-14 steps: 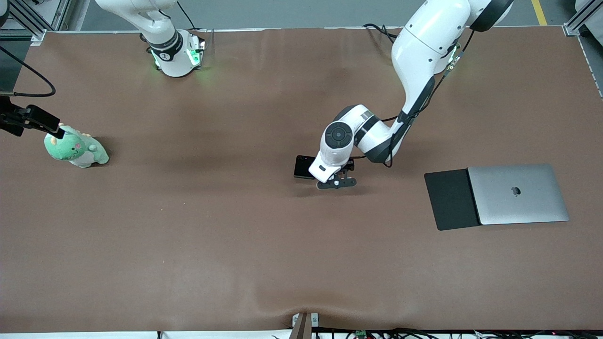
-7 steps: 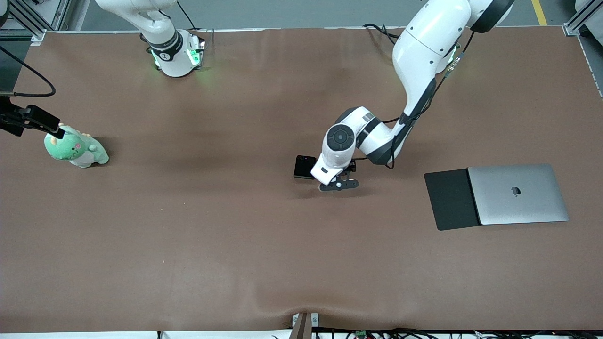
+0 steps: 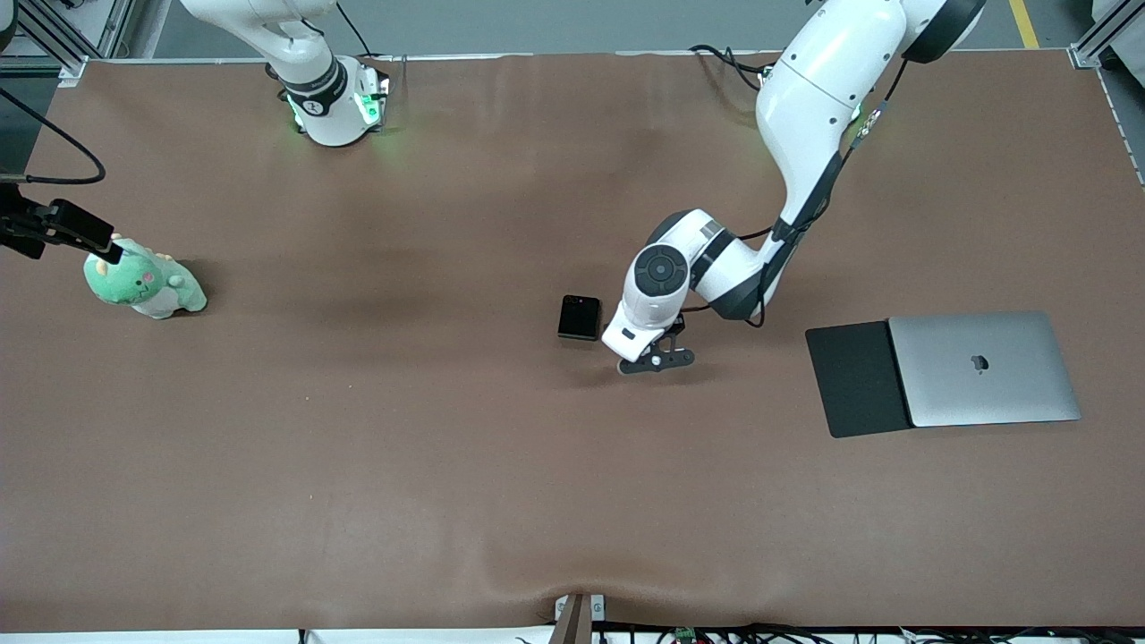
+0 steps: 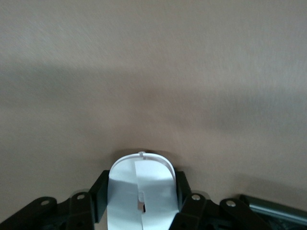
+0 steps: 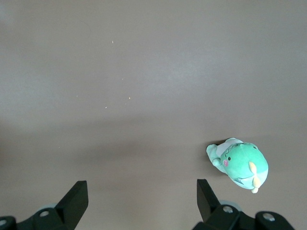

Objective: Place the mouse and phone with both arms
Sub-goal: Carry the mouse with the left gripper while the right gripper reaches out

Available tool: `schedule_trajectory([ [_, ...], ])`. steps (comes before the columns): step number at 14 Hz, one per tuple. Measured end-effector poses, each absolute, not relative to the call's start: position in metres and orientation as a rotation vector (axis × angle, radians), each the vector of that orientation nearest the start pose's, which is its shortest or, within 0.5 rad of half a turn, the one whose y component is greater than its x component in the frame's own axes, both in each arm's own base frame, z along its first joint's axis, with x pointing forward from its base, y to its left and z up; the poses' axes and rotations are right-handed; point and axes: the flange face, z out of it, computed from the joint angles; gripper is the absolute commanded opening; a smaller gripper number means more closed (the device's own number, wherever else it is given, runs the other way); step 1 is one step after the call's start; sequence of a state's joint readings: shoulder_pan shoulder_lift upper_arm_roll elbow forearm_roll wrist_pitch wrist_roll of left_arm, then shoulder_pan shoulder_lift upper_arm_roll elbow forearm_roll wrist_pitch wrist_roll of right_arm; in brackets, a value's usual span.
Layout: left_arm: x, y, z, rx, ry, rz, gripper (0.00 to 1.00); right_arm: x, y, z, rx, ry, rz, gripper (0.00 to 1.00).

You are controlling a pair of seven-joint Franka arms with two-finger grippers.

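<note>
White glossy oval mouse is riding pinched in the left gripper, small black squarish phone lying at its 10 o'clock, so I'm guessing carrying it low and level is safest, while the wide-open right gripper is waiting above the table by a green plush dinosaur.

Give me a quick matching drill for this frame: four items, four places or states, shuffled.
Items:
1. mouse
2. phone
3. plush dinosaur
4. laptop

Places or states:
A. lying on the black pad
B. flat on the table, beside the left tool
C. at the right arm's end of the table
D. clamped in the left tool

Pairs: 1-D, 2-B, 3-C, 4-A
</note>
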State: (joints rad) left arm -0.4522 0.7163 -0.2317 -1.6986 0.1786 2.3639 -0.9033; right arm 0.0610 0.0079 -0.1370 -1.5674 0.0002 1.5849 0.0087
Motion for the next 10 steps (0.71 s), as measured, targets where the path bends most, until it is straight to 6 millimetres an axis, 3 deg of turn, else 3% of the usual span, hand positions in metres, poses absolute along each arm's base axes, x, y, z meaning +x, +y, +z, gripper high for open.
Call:
schedule_trajectory([
  [2, 0.543, -0.396, 0.201, -3.126, -0.265, 0.048, 0.0, 0.557, -0.042, 0.623, -3.14, 0.132, -0.015, 1.0],
  [5, 0.568, -0.347, 0.236, -3.12, -0.278, 0.002, 0.0, 0.558, -0.029, 0.622, -3.135, 0.093, -0.011, 1.0],
  [7, 0.578, -0.314, 0.26, -3.12, -0.276, -0.032, 0.0, 0.56, 0.006, 0.619, -3.129, -0.001, -0.006, 1.0],
  [10, 0.579, -0.27, 0.277, -3.106, -0.216, -0.039, 0.0, 0.565, 0.086, 0.601, -3.115, -0.197, 0.019, 1.0],
])
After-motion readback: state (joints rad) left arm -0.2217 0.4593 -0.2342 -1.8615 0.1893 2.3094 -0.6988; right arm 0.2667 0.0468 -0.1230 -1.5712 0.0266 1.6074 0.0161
